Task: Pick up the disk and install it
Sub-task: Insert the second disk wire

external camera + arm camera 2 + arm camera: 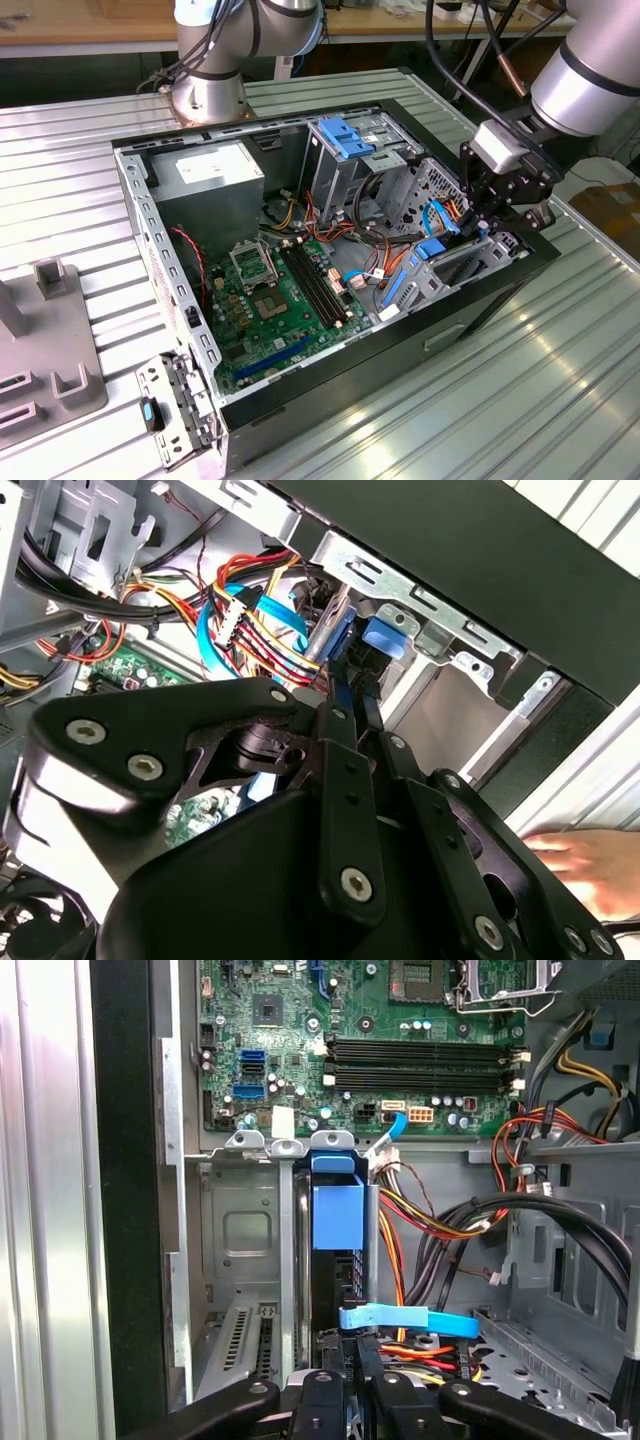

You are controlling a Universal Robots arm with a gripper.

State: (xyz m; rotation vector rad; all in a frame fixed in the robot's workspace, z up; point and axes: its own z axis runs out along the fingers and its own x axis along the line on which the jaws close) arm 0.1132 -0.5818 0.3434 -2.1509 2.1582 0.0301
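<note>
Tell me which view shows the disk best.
The first wrist view: the disk stands on edge in its bay, blue carrier facing the camera. In the second wrist view the gripper hides most of it. The exterior view shows a blue sliver.

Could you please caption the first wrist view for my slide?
Gripper reaching into the open computer case, at the edge-on disk in its blue carrier, motherboard beyond.

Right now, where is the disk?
The disk stands on edge in the drive bay at the computer case's front corner, on the exterior view's right, directly under the gripper.
</note>
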